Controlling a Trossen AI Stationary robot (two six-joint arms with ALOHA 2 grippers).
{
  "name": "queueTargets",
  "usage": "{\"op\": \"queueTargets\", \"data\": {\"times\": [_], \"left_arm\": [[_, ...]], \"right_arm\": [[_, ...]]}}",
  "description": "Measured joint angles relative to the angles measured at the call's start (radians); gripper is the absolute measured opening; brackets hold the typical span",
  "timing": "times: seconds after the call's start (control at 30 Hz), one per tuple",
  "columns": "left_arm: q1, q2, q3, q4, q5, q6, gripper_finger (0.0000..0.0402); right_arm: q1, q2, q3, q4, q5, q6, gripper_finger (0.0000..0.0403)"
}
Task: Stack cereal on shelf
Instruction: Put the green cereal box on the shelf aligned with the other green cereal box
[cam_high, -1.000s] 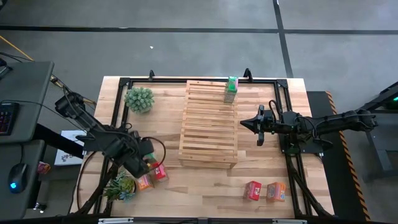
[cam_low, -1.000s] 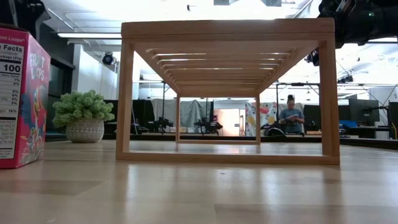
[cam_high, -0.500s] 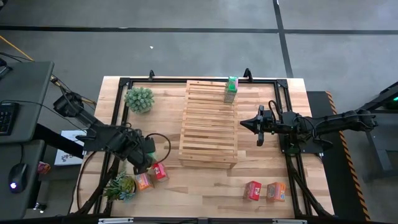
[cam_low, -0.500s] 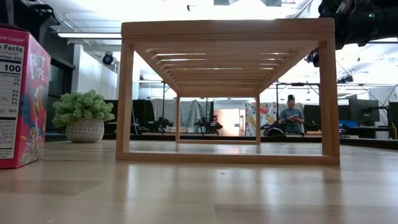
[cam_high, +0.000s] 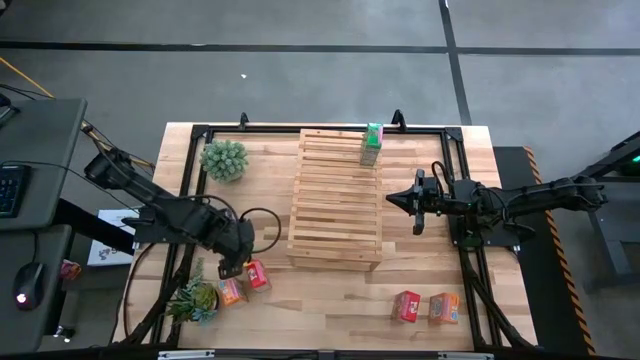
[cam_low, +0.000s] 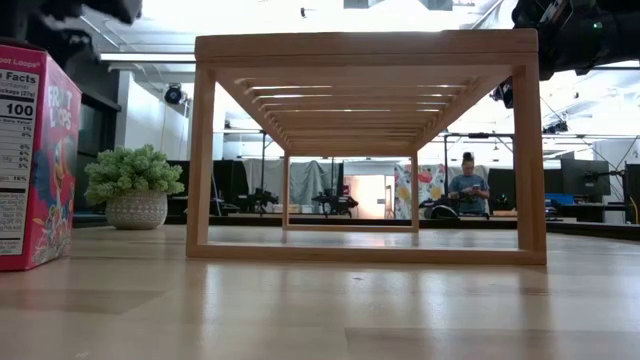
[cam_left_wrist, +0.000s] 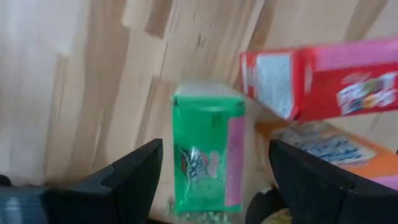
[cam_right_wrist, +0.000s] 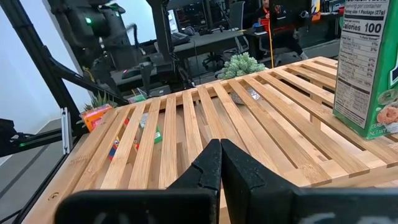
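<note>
Left pincer (cam_left_wrist: 211, 186): released, poised over green cereal box (cam_left_wrist: 206, 149) standing upright on worktop (cam_left_wrist: 93, 81) beside red box (cam_left_wrist: 323, 78). Likely light, crushable cardboard; grip across narrow sides. Right pincer (cam_right_wrist: 219, 163): clenched, idle beside shelf (cam_high: 335, 195).

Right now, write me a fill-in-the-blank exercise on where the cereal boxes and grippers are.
1. The only cereal box standing on the shelf is coloured ____.
2. The left gripper is ____, fingers either side of a green cereal box standing on the table.
3. The right gripper, beside the shelf, is ____.
4. Near the table's front right, a red-pink box and an orange box stand ____ the shelf.

Missing words: green; open; shut; off
</note>
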Motion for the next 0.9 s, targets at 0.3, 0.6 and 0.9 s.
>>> {"op": "queueTargets", "data": {"times": [0.3,0.6,0.9], "left_arm": [[-0.003,-0.001,-0.061,0.02,-0.015,-0.009,0.0282],[-0.005,-0.001,-0.061,0.036,-0.046,-0.028,0.0282],[-0.005,-0.001,-0.062,0.036,-0.033,-0.043,0.0282]], "right_arm": [[0.0,0.0,0.0,-0.002,0.0,0.0,0.0],[0.0,0.0,0.0,-0.002,0.0,0.0,0.0],[0.0,0.0,0.0,-0.003,0.0,0.0,0.0]]}}
